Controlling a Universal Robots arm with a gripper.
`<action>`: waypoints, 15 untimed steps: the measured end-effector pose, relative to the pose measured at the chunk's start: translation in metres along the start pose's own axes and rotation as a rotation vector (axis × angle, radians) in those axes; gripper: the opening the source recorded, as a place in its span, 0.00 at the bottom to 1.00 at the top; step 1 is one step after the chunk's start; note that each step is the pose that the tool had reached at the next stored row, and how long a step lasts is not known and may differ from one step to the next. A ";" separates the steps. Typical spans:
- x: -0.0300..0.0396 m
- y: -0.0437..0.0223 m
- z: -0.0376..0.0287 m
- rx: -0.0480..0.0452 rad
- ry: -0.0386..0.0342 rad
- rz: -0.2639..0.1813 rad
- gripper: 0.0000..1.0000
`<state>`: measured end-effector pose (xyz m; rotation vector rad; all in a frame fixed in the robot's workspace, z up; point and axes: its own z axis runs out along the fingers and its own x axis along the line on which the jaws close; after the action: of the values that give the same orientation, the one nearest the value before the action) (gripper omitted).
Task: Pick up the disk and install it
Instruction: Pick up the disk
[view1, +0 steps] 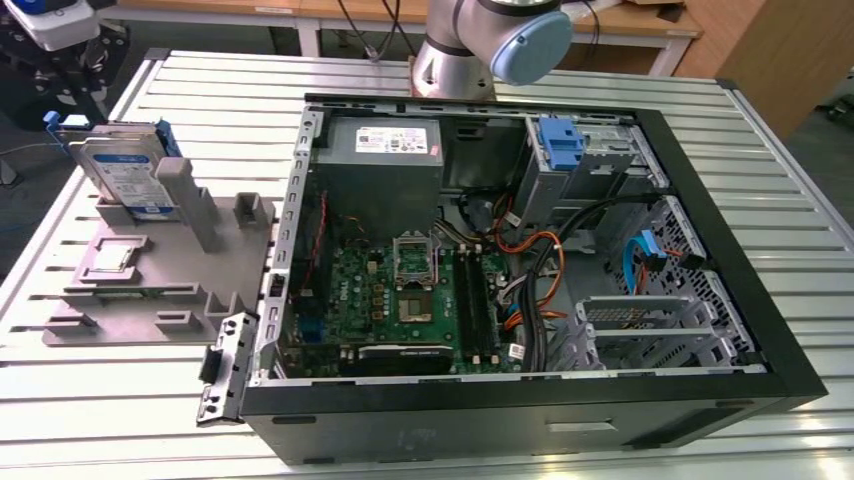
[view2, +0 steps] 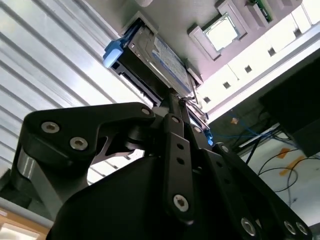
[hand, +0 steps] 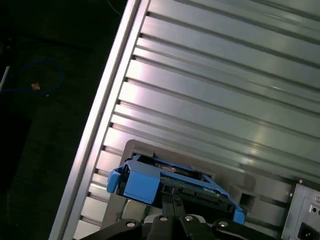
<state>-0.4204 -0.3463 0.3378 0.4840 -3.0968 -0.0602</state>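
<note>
The disk (view1: 123, 172), silver with a white-and-blue label and blue rails, stands on edge in a grey holder (view1: 160, 275) at the exterior view's left. My gripper (view1: 78, 105) hangs at the middle of the disk's upper edge. In the second wrist view the black fingers (view2: 176, 125) run together to a narrow tip, and my gripper (view2: 174, 97) is right against the disk (view2: 160, 55). In the first wrist view my gripper's tips are at the dark middle of the disk's edge, between the blue ends. I cannot tell whether the tips pinch the disk or only touch it.
An open black computer case (view1: 747, 330) lies on the ribbed metal table (view1: 134, 420) at the exterior view's right, with the motherboard (view1: 400, 300), a grey power-supply box (view1: 394, 165), a blue bracket (view1: 561, 145) and loose cables (view1: 534, 280) inside. The arm's base (view1: 461, 50) stands behind it.
</note>
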 end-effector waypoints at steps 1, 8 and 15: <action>0.0000 0.0000 0.0000 0.0000 0.0007 -0.018 0.10; 0.0000 0.0000 0.0001 0.0000 0.0057 -0.145 0.10; 0.0000 -0.0001 0.0004 0.0001 0.0106 -0.273 0.10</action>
<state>-0.4203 -0.3464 0.3374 0.8997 -2.9972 -0.0582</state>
